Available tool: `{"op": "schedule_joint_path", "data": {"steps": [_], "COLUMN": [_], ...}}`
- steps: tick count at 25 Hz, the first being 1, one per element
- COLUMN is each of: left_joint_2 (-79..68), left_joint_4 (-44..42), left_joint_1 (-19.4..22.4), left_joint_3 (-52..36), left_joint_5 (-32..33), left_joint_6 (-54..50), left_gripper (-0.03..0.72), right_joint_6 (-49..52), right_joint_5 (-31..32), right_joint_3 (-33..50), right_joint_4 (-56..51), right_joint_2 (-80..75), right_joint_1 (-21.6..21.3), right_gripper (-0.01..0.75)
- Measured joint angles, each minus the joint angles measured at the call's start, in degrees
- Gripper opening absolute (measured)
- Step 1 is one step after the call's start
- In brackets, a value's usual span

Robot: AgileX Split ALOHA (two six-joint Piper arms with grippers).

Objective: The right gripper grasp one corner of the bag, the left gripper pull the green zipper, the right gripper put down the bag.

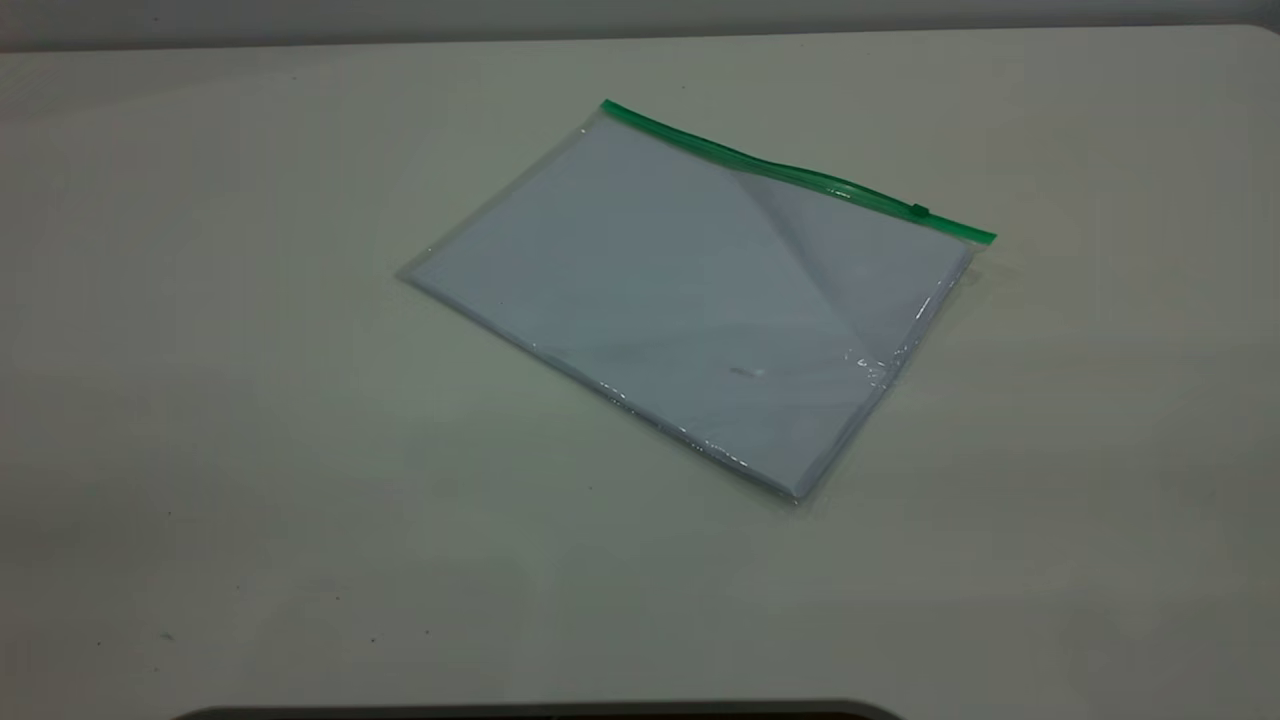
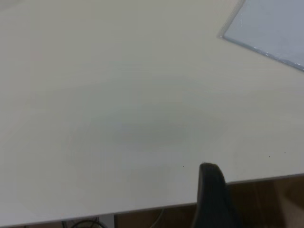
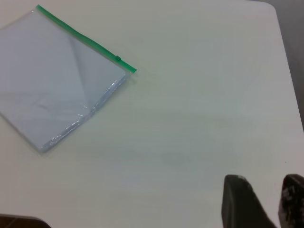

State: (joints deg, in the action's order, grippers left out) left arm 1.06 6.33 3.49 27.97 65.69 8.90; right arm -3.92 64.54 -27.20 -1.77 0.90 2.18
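The bag (image 1: 690, 300) lies flat mid-table (image 1: 250, 450), its green zipper (image 1: 790, 175) along the far long edge, slanting, slider (image 1: 919, 210) near the right end. The right gripper (image 3: 266, 204), parted and empty, should probably take that right-hand zipper corner cleanly. The left gripper (image 2: 213, 194) waits well apart; it is open.

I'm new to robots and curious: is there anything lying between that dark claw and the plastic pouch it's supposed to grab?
Nothing visible. In the right wrist view, only bare table lies between the right gripper, whose fingers stand apart, and the bag. The green zipper edge is uncovered too. The left gripper sits at the table's edge, away from the bag.
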Motion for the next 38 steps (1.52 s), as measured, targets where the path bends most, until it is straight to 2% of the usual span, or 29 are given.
{"op": "schedule_joint_path", "data": {"steps": [32, 35, 38], "left_joint_2": [-0.1, -2.5, -8.9], "left_joint_4": [1.1, 1.7, 5.0], "left_joint_1": [0.0, 0.0, 0.0], "left_joint_3": [0.0, 0.6, 1.4], "left_joint_5": [-0.2, -1.8, -7.4], "left_joint_6": [0.0, -0.2, -0.2], "left_gripper": [0.520, 0.520, 0.520], "right_joint_6": [0.0, -0.5, -2.5], "right_joint_5": [0.0, -0.5, -3.4], "right_joint_3": [0.0, -0.3, -0.6], "right_joint_4": [-1.1, -4.2, -8.2], "right_joint_2": [-0.1, -4.0, -12.6], "right_joint_1": [0.0, 0.0, 0.0], "right_gripper": [0.239, 0.250, 0.270]}}
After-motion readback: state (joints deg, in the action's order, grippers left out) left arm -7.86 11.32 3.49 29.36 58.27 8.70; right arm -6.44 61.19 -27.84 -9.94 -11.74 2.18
